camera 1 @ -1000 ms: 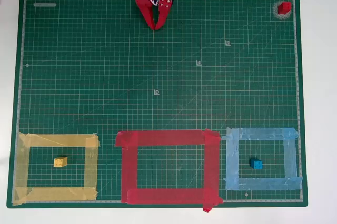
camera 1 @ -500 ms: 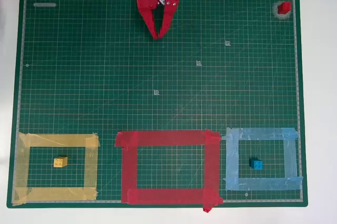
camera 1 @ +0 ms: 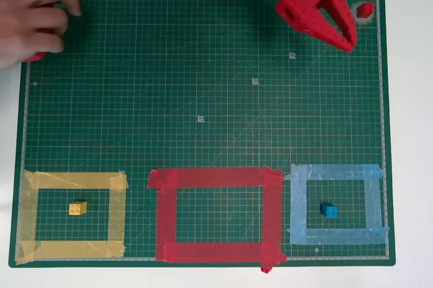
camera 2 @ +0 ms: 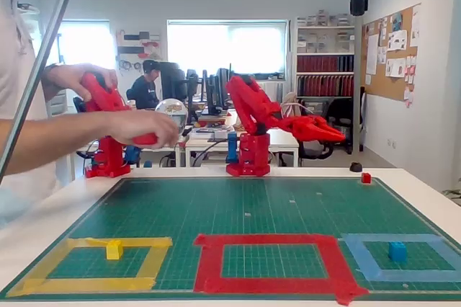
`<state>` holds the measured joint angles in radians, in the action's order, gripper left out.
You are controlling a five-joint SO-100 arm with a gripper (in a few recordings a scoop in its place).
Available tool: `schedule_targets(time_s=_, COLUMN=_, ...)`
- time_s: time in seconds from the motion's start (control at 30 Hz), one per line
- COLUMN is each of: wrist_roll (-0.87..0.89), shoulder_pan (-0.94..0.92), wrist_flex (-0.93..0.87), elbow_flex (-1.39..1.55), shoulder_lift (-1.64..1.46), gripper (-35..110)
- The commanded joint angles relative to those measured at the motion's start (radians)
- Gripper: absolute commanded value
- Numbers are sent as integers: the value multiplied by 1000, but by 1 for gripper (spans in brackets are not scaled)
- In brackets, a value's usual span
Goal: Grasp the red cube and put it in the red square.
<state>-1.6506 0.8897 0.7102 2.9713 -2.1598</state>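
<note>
- The red gripper [camera 1: 350, 42] hangs above the green cutting mat [camera 1: 203, 85] near its top right corner in the overhead view. Its two fingers meet at the tips or nearly so, with only a narrow gap higher up, and nothing is held between them.
- In the fixed view the gripper [camera 2: 337, 136] is raised well clear of the mat, reaching out to the right from the arm's base.
- The red cube [camera 1: 365, 9] sits in the mat's top right corner, just beyond the fingertips and apart from them. It is a tiny bright red block, resting on a pale printed mark; its top is too small to make out.
- In the fixed view the red cube [camera 2: 366, 177] lies at the far right edge of the mat.
- The red square [camera 1: 215, 214] is a wide red tape frame with ragged corners at the bottom centre, well apart from the cube, green mat showing inside.
- Risk, as a judgement: with the jaws this closed, a descent would likely knock the cube off the mat edge; the cube is small and sits close to the border.
- A yellow block [camera 1: 77, 208] and a blue block [camera 1: 329, 211] lie in their own tape frames either side.
</note>
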Motion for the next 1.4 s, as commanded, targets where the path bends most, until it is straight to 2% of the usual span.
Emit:
schedule_targets(time_s=0.0, wrist_roll=-2, shoulder_pan=155, wrist_flex=187, elbow_flex=-12, shoulder_lift=143, gripper=6)
schedule_targets(time_s=0.2, wrist_roll=35, shoulder_pan=345, wrist_flex=187, elbow_flex=-109, shoulder_lift=216, gripper=6)
schedule_targets(time_s=0.5, wrist_roll=64, shoulder_pan=492, wrist_flex=202, elbow_flex=-8, shoulder_lift=232, gripper=6)
schedule_targets(time_s=0.77, wrist_roll=54, shoulder_pan=466, wrist_flex=202, elbow_flex=69, shoulder_lift=236, gripper=13)
schedule_targets(time_s=0.97, wrist_roll=55, shoulder_pan=434, wrist_flex=202, elbow_flex=89, shoulder_lift=270, gripper=25)
schedule_targets(time_s=1.37, wrist_roll=63, shoulder_pan=390, wrist_flex=212, elbow_flex=-46, shoulder_lift=502, gripper=25)
